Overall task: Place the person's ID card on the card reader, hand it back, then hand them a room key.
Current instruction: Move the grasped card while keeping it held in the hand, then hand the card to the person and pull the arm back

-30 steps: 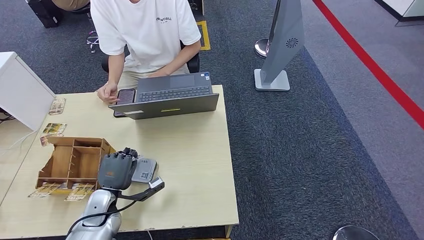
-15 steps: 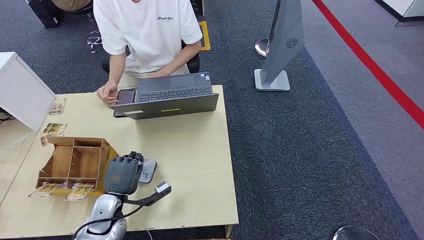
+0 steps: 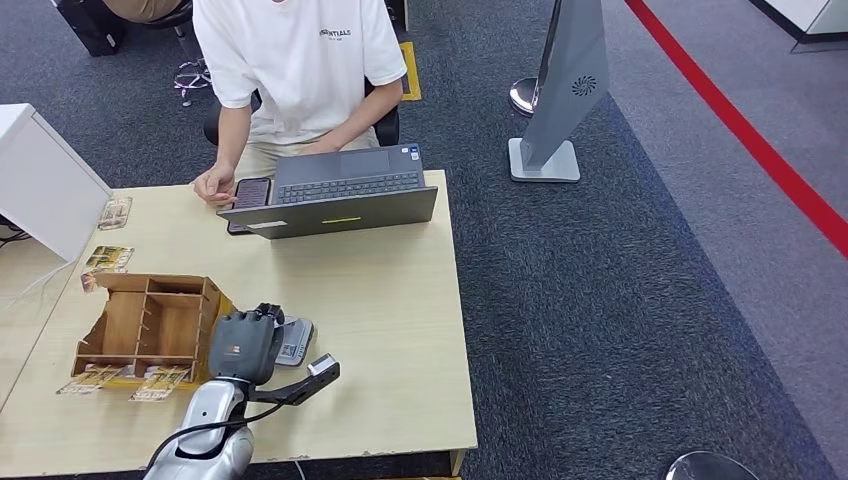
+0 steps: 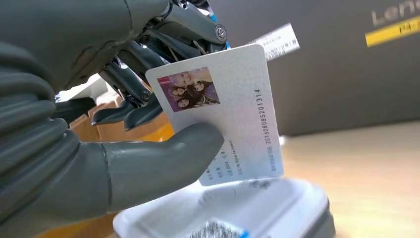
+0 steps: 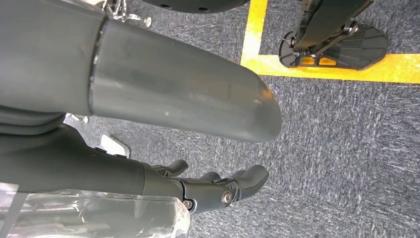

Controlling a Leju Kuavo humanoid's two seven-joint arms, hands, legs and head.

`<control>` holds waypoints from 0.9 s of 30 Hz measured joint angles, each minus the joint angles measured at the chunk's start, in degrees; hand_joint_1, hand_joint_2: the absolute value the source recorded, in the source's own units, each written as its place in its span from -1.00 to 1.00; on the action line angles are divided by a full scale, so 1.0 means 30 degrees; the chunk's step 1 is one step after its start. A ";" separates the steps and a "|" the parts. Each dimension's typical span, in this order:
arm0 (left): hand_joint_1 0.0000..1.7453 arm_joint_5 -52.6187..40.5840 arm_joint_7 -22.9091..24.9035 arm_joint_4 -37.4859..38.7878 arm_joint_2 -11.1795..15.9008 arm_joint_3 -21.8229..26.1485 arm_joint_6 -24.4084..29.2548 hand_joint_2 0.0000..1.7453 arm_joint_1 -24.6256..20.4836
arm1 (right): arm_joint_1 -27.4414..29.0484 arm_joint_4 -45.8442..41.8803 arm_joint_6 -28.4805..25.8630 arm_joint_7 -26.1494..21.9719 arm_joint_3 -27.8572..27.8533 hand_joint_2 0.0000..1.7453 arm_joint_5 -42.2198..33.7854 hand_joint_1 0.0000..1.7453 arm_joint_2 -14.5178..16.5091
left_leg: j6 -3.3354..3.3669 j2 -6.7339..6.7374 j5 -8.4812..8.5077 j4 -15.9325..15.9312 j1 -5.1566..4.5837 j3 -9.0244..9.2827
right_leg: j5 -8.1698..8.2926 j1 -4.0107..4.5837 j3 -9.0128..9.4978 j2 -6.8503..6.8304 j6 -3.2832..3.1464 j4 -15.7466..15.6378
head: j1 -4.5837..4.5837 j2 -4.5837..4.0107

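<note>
My left hand [image 3: 243,346] hovers over the grey-white card reader [image 3: 296,340] near the table's front, beside the wooden organiser. In the left wrist view the thumb [image 4: 163,158] and dark fingers [image 4: 133,106] pinch the white ID card [image 4: 237,94], which bears a photo and a printed number. The card stands tilted just above the reader [image 4: 267,208]; I cannot tell whether they touch. My right hand [image 5: 198,148] hangs over the dark carpet, fingers apart, holding nothing. The person [image 3: 300,60] in a white T-shirt sits behind the laptop.
An open grey laptop [image 3: 340,195] and a phone [image 3: 250,192] lie at the table's far edge, with the person's hand [image 3: 213,185] by the phone. The wooden organiser [image 3: 150,325] has cards [image 3: 160,383] lying in front of it. A white box [image 3: 40,180] stands at the left.
My left hand, still holding the card, has shifted slightly to the right over the reader. The person has leaned a little to the right.
</note>
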 joint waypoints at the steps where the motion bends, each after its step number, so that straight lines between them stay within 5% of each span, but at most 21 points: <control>1: 1.00 0.0084 -0.0049 0.0110 -0.0027 0.0000 -0.0226 1.00 -0.0085 | -0.0001 0.0000 0.0002 0.0002 -0.0007 -1.00 0.0007 -1.00 0.0000 | 0.0000 -0.0002 0.0000 0.0000 0.0000 0.0001 | 0.0000 0.0000 0.0001 -0.0002 0.0000 0.0000 | 0.0000 0.0000; 21: 1.00 0.0683 -0.0443 -0.0887 -0.0270 -0.0594 -0.1452 1.00 -0.0608 | 0.0001 0.0000 0.0042 -0.0009 -0.0479 -1.00 0.0166 -1.00 0.0000 | 0.0001 -0.0005 0.0001 0.0000 0.0000 0.0007 | 0.0001 0.0000 0.0012 -0.0008 -0.0001 0.0001 | 0.0000 0.0000; 27: 1.00 -0.0335 -0.0714 -0.2990 -0.0169 -0.0648 0.2781 1.00 -0.0280 | 0.0011 0.0000 0.0058 0.0033 -0.0483 -1.00 0.0538 -1.00 0.0000 | 0.0001 -0.0010 0.0003 0.0002 0.0000 0.0001 | 0.0001 0.0001 0.0007 -0.0010 -0.0001 0.0002 | 0.0000 0.0000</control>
